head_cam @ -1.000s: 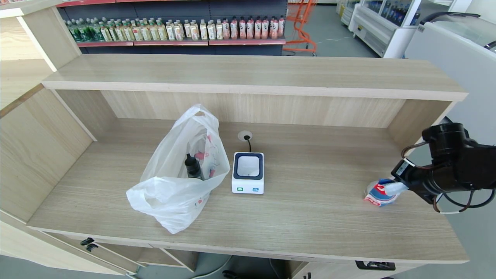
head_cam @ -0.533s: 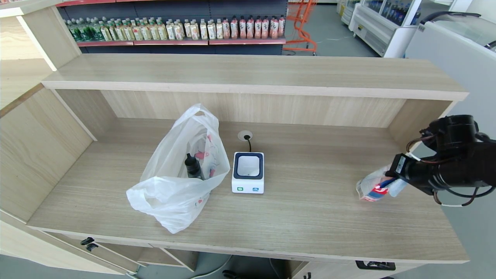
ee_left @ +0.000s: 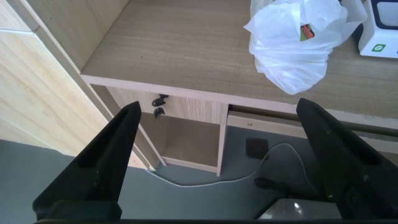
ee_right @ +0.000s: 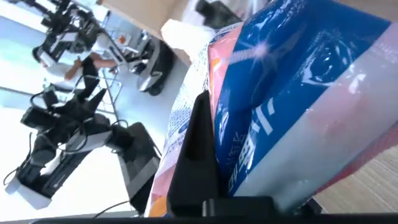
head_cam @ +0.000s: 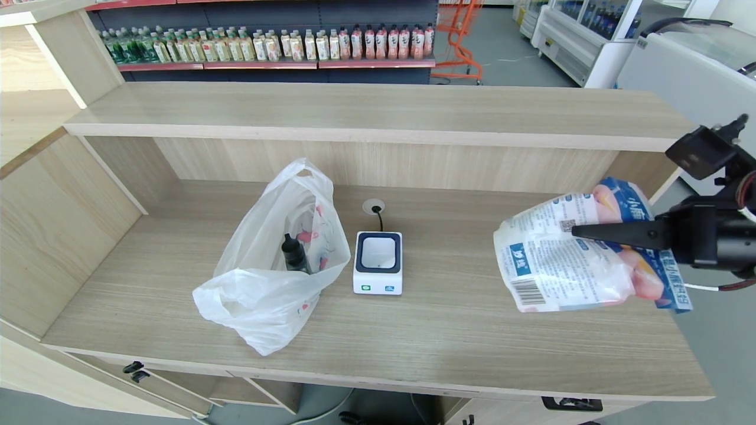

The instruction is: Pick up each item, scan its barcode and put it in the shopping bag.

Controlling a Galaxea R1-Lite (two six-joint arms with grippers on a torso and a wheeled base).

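1. I am watching the right jaws pinching the snack packet [head_cam: 561, 260] shut near its upper middle. One dark finger is lying across the printed face, and the other is hidden behind the packet.
2. The packet is hanging in the air above the right end of the tabletop [head_cam: 460, 330], not touching it. Its barcode [head_cam: 527, 292] is sitting at the lower corner, facing up toward the head camera.
3. In the right wrist view the packet's blue and pink face [ee_right: 298, 93] is pressing right against the dark finger.
4. The left jaws are gaping wide with nothing between them, hanging out in front of the tabletop's left front edge, over the floor.
5. The scanner [head_cam: 378, 262] is sitting mid-tabletop with its window facing up, its cable running back to a grommet [head_cam: 373, 206]. It is standing between the packet and the shopping bag [head_cam: 266, 295].
6. The shopping bag is slumping just beside the scanner on its left; I cannot tell whether they are touching. Its mouth is gaping upward, and a dark bottle [head_cam: 293, 254] is standing inside.
7. A raised ledge [head_cam: 384, 112] is running along the back of the tabletop, and its wooden end wall [head_cam: 635, 177] is standing close to the right arm. Beyond it, drink shelves [head_cam: 266, 44] and a chest freezer [head_cam: 679, 65] are showing.
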